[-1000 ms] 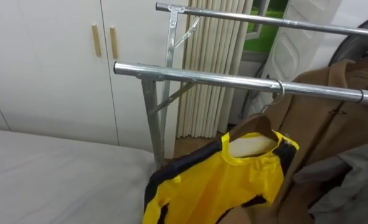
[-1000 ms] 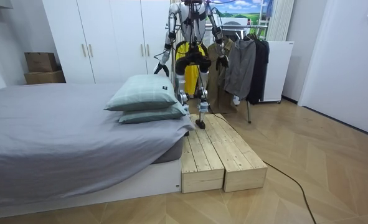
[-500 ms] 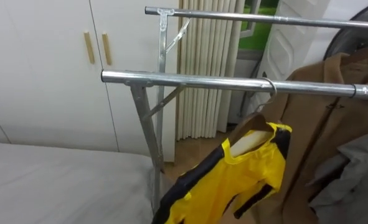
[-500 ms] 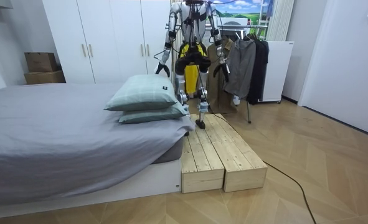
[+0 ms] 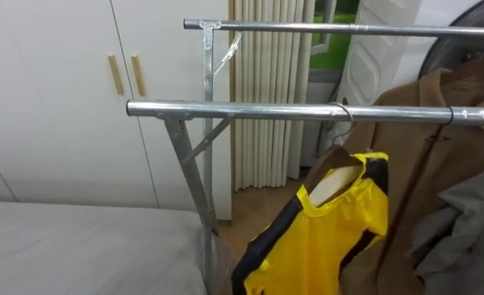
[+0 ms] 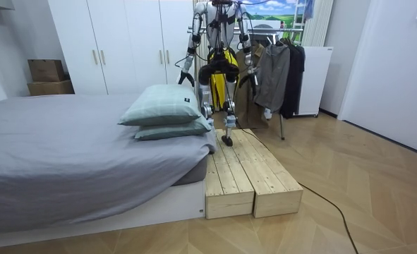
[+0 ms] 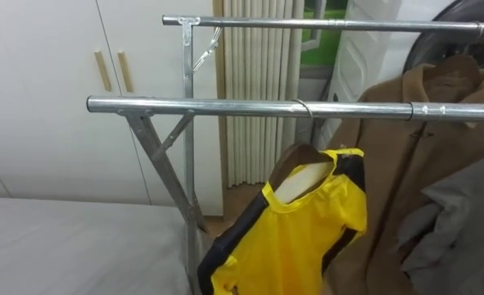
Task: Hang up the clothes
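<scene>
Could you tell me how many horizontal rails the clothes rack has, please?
2. The near rail carries the hanger with the yellow garment; the far rail runs behind it, higher in the eye view. Lower bars may be hidden.

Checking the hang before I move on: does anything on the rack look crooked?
Yes. The yellow shirt hangs askew. Its hanger is hooked over the lower rail but tilts down to the left, so the collar slants instead of sitting level. The brown coat beside it looks fine.

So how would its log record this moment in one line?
yellow top: on hanger, hook over front rail, beside brown coat | left hand, right hand: at robot's sides | stance: on wooden platform
</scene>
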Robot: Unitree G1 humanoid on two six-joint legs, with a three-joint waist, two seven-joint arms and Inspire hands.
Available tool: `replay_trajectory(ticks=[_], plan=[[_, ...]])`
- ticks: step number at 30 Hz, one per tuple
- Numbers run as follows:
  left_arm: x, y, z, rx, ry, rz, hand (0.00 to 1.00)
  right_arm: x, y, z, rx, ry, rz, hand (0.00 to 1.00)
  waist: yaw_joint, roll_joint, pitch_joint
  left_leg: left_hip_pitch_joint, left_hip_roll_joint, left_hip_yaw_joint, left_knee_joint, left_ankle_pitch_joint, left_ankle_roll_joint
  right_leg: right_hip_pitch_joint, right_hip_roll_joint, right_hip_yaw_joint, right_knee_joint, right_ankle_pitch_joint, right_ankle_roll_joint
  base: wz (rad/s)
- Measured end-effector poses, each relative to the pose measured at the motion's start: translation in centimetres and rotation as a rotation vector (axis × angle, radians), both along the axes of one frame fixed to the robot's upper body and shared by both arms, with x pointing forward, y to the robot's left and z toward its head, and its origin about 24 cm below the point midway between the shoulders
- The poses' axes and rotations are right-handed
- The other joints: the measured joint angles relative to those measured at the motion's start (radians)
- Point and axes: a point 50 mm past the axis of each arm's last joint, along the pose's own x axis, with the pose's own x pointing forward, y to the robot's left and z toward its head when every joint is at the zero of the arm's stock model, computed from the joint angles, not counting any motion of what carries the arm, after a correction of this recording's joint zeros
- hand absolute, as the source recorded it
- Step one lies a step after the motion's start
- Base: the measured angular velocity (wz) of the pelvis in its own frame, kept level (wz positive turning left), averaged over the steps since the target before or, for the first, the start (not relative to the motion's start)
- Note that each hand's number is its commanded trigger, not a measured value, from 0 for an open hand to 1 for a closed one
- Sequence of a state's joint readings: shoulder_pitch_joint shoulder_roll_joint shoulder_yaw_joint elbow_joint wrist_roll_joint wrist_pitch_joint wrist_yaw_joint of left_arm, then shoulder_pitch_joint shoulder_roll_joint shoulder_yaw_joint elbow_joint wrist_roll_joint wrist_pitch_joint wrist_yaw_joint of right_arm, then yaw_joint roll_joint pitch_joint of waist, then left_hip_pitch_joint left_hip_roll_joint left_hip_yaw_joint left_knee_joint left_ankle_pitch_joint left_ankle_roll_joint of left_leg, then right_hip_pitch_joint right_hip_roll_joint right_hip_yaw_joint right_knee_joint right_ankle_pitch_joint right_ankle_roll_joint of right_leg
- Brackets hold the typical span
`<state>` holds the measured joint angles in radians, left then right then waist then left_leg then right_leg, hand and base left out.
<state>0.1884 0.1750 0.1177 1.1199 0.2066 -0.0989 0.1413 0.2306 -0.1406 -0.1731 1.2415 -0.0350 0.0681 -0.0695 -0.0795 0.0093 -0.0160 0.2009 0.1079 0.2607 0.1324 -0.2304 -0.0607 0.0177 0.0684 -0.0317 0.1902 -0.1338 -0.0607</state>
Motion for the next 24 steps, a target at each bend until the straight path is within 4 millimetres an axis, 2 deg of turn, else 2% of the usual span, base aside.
replay_trajectory(ticks=[11, 17, 22, 24], plan=[[-0.1, 0.0, 0.0, 0.004, 0.010, 0.004, 0.00, -0.9, 0.4, -0.1, 0.045, 0.030, -0.006, 0.00, 0.000, 0.000, 0.0000, 0.000, 0.000, 0.000, 0.001, 0.000, 0.000, 0.001, -0.002, -0.005, 0.001, -0.007, -0.003, 0.00], [-0.1, -0.1, -0.1, 0.001, 0.011, 0.002, 0.00, -0.6, 0.5, -0.1, 0.049, 0.024, 0.001, 0.00, -0.009, -0.004, 0.0011, 0.004, -0.005, -0.019, 0.004, 0.000, 0.000, -0.001, -0.014, -0.028, 0.037, -0.036, -0.004, 0.11], [-0.1, -0.1, -0.1, 0.003, 0.010, -0.001, 0.00, 0.3, 0.8, -0.3, 0.077, 0.050, 0.140, 0.00, -0.006, -0.004, 0.0014, -0.003, -0.004, -0.047, 0.009, 0.000, 0.000, 0.000, -0.021, -0.059, 0.051, -0.055, -0.010, 0.19], [0.1, -0.3, -0.1, 0.008, 0.009, -0.022, 0.00, 1.7, 0.8, -0.2, 0.063, 0.037, 0.255, 0.00, -0.002, -0.004, 0.0013, -0.036, -0.004, -0.060, 0.044, 0.000, -0.001, -0.010, -0.029, -0.076, 0.058, -0.059, -0.014, 0.20]])
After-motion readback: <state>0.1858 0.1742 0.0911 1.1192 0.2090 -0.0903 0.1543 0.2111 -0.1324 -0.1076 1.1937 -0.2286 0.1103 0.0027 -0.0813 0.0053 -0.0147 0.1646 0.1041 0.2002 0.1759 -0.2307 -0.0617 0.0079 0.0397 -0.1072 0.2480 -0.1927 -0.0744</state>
